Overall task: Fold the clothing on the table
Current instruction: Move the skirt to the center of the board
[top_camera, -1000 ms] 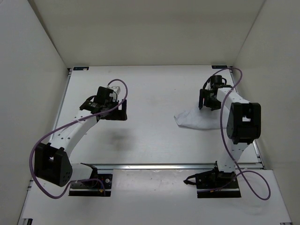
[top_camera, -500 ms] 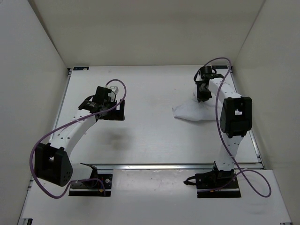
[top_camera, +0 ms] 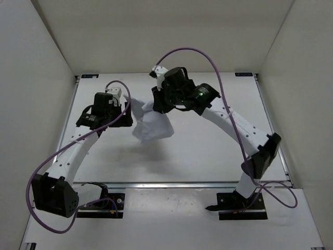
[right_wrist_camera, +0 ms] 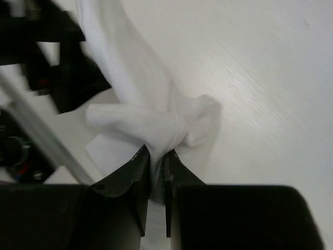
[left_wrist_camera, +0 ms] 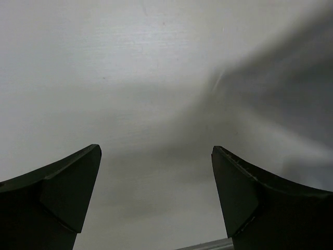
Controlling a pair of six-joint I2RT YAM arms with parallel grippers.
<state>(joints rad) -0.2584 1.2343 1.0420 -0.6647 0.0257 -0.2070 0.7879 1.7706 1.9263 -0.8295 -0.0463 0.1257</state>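
Has carried the cloth [top_camera: 152,126] from near the right edge of the bench [top_camera: 208,156] to above its middle, toward the back edge. Holds it bunched in the right claw [right_wrist_camera: 156,156], pinched shut. Waits just beside with the left claw [left_wrist_camera: 155,151] wide open, empty. Likely means spreading first; no fold yet

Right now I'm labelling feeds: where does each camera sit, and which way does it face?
Top external: above and behind the arms, looking down at the table; both arms show.
Left wrist: on the left arm, facing the table; spread left fingers show.
Right wrist: on the right arm, facing down; right fingers pinch the clothing.
Shared by top and right wrist: the clothing.
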